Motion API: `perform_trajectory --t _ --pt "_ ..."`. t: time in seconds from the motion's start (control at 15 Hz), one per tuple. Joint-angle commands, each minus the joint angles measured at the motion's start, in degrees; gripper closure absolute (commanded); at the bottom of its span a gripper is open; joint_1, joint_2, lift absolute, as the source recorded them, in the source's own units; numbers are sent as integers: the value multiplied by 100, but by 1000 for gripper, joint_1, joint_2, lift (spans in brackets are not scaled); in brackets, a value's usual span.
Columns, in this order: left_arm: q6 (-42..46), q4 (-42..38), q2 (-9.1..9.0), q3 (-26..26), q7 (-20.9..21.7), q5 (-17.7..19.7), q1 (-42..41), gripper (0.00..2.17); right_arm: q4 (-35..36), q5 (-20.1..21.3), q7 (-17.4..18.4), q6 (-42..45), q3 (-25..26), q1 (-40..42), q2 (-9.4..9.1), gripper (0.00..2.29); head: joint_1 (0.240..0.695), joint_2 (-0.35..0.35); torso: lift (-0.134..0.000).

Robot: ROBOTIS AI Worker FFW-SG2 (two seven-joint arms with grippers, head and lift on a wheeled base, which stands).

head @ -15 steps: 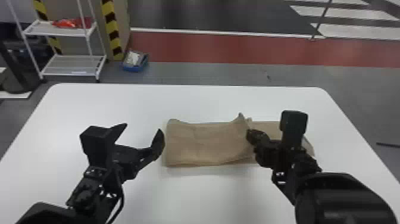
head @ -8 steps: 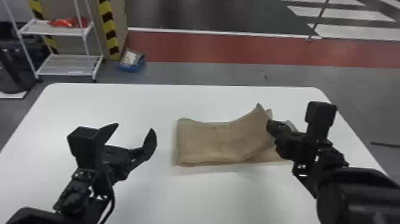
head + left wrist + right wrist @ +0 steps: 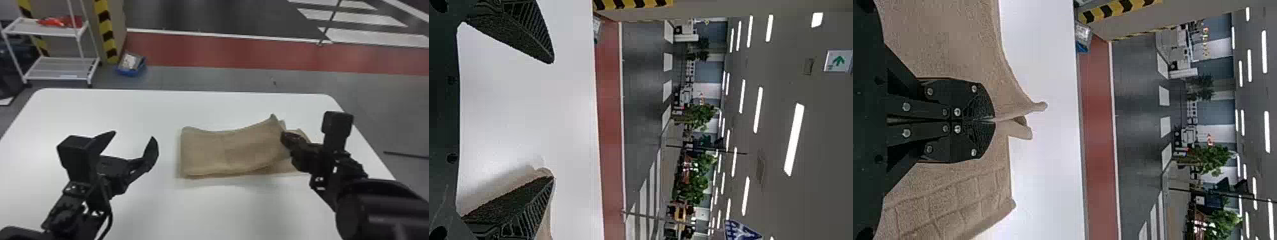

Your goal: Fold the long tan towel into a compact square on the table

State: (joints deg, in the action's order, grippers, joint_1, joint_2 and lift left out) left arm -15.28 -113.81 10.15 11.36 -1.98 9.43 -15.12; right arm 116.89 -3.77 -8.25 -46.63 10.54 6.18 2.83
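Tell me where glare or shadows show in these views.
Head view: soft sheen on the white table, faint shadow along the near edge of the tan towel; left wrist view: bright ceiling lights, pale glare on the white table; right wrist view: ceiling lights glow white.

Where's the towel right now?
In the head view, the towel lies on the table, right of the left gripper, its right part pinched by the right gripper.
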Motion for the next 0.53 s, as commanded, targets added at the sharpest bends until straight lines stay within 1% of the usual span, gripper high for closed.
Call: perform_trajectory --t 0.0,0.07,0.27,0.4,0.47 --pt "-16 -28 5 -11 4 -2 -35 36 149 -89 -10 -132 255 -38 139 1177 695 -166 -123" --pt "-16 -28 -4 -11 4 -2 -35 36 0 -45 -37 -114 255 -29 174 1177 695 -175 -123" --pt "-16 -28 -4 25 4 -37 -26 36 -527 122 -72 79 132 -144 183 1177 695 -201 -123" --pt "-33 -19 -4 25 4 -37 -9 36 -527 113 -90 149 97 -152 183 1177 695 -204 -123" --pt "-51 -10 -4 16 4 -55 -9 36 -404 87 -151 149 115 -126 183 1180 695 -203 -123"
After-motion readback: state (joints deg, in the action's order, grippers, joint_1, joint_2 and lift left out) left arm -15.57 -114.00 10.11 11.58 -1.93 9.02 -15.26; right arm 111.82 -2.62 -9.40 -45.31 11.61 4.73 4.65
